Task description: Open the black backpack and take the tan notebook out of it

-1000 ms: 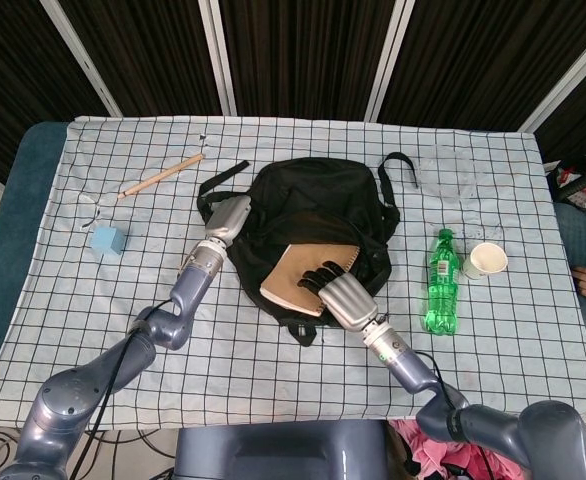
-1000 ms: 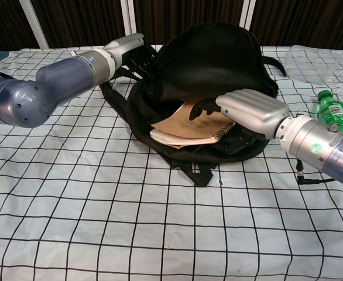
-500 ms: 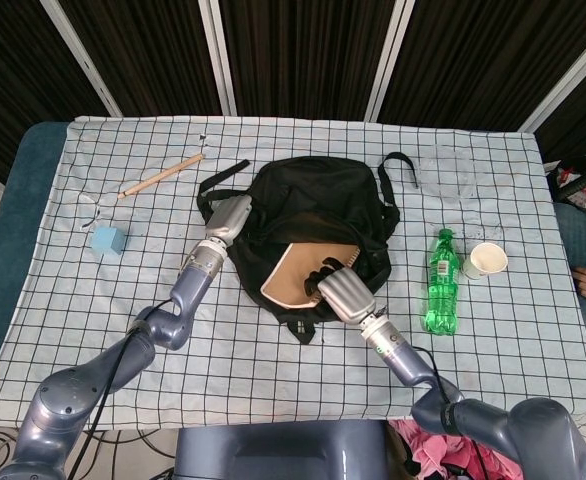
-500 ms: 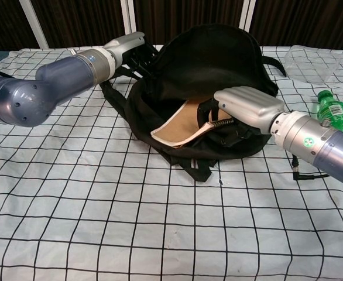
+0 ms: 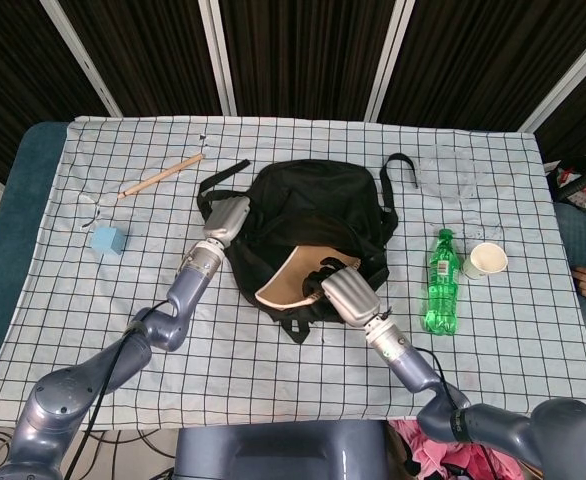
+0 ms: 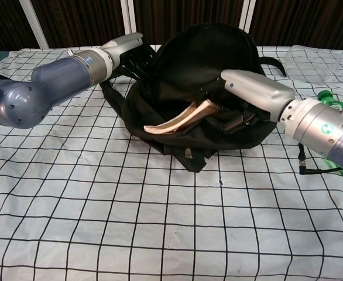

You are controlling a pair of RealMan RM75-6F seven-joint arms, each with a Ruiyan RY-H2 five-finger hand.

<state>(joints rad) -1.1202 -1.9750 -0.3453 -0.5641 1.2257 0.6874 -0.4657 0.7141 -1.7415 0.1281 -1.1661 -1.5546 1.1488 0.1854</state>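
Tan notebook (image 6: 171, 120): found half out of the mouth of the black backpack (image 5: 313, 205), tilted on edge, spiral-bound end raised, lower corner still inside the opening.
Black backpack: lying open on the checked tablecloth (image 5: 273, 370), mouth toward the robot.
Right hand (image 6: 250, 93): fingers curled around the notebook's raised spiral end; the notebook is judged to be held.
Left hand (image 5: 227, 218): set against the backpack's left edge beside the strap; whether its fingers are clamped on fabric cannot be told, as they are hidden behind the bag.
Step in hand: drawing the notebook clear of the opening.
Recommended handling: the pull is best directed toward the robot and slightly upward, so that the lower corner is not caught on the rim; the bag should be kept braced on the left.
Chest view only: the notebook's thin edge and wire binding are shown.
Head view only: the green bottle (image 5: 439, 282) and paper cup (image 5: 486, 260) are seen whole at the right, well apart from the bag.
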